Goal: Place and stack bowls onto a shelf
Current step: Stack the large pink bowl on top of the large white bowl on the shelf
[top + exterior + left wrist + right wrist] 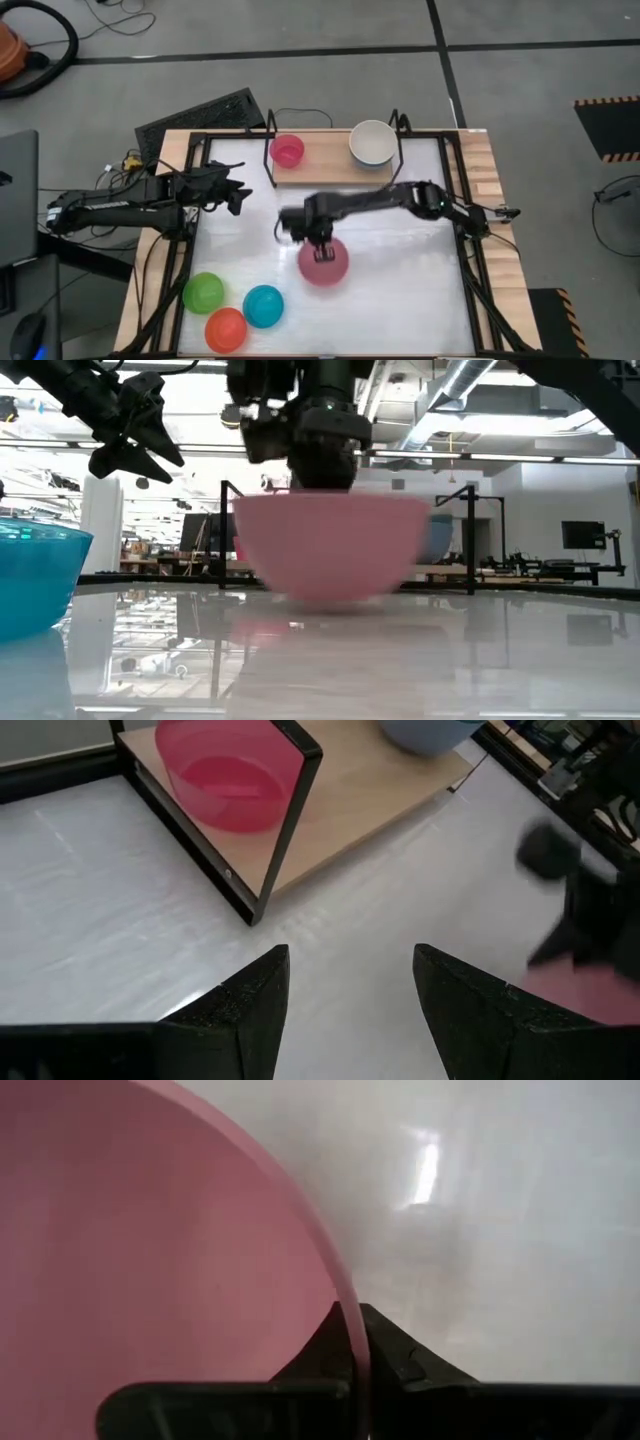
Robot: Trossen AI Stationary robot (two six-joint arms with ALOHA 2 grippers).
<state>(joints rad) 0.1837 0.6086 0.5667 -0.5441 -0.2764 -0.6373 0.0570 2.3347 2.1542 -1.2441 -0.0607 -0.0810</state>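
Between the right gripper's fingers, pinched thin, runs the rim of the pink bowl, which hangs just above the desk with the shelf farther out beyond them; the left gripper, nearer the shelf, waits spread.

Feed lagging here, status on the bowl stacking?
Right gripper shut on pink bowl rim, mid-table. Left gripper open, waiting. Shelf holds magenta bowl, cream-white bowl.
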